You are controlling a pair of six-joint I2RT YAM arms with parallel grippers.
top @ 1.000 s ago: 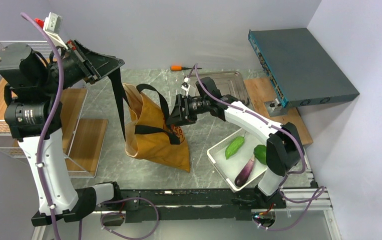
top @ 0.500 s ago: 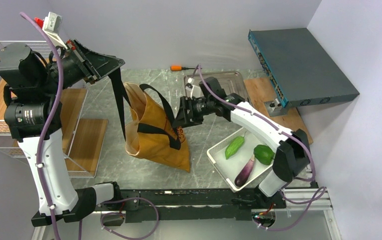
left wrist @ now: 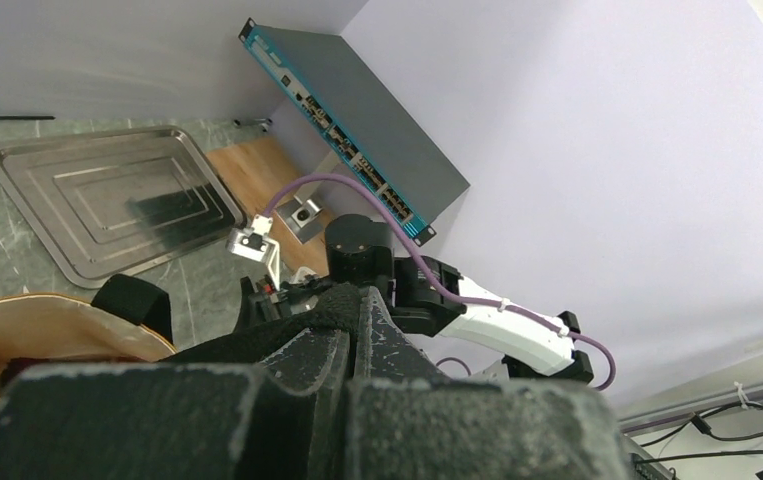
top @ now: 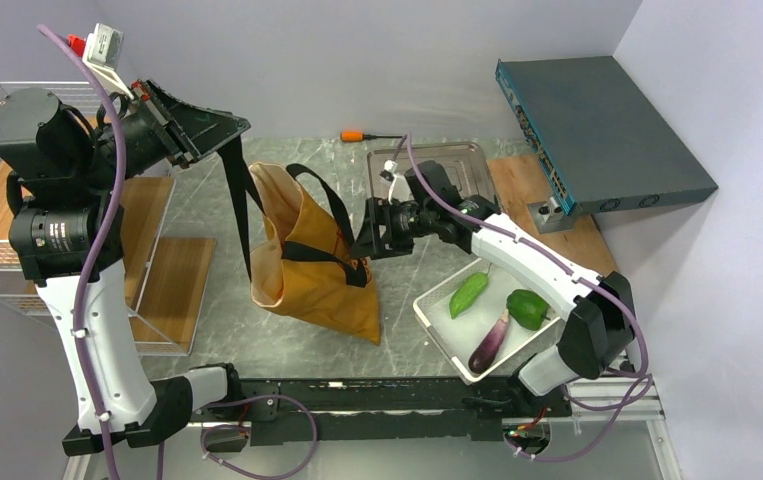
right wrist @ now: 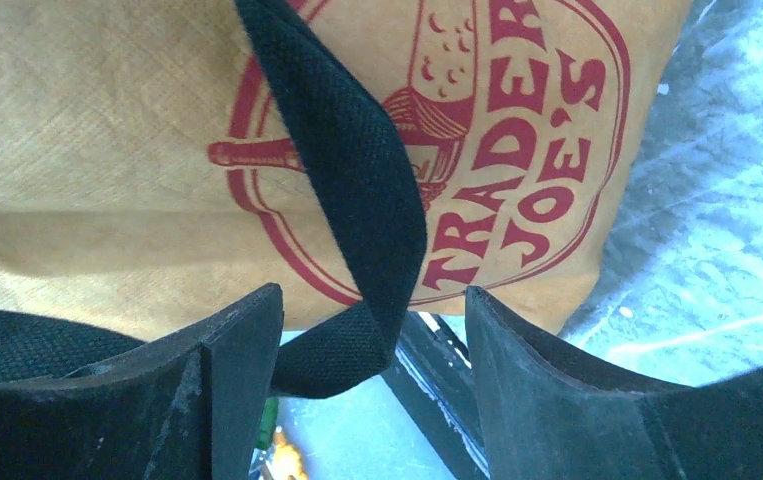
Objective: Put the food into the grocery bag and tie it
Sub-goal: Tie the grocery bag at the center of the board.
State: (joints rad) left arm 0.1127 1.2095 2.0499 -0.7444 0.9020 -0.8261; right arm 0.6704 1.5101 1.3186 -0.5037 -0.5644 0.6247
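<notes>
Looks to be at the tying stage, with no knot made yet. Grips one black strap (top: 239, 200) of the grocery bag (top: 312, 280) in the clenched left fingers (top: 225, 130), high at upper left of the overhead view, drawn taut. Brackets the second strap (right wrist: 357, 200) with the right fingers (top: 365, 240), spread and not pinching, at mid-frame beside the bag's printed face. Stands the bag upright on the table (top: 197, 200), centre frame. Cannot tell what lies inside. Shows an eggplant (top: 489, 342) and two green vegetables (top: 468, 293) unpacked in the white tray (top: 437, 318) at lower right, possibly left to load.
</notes>
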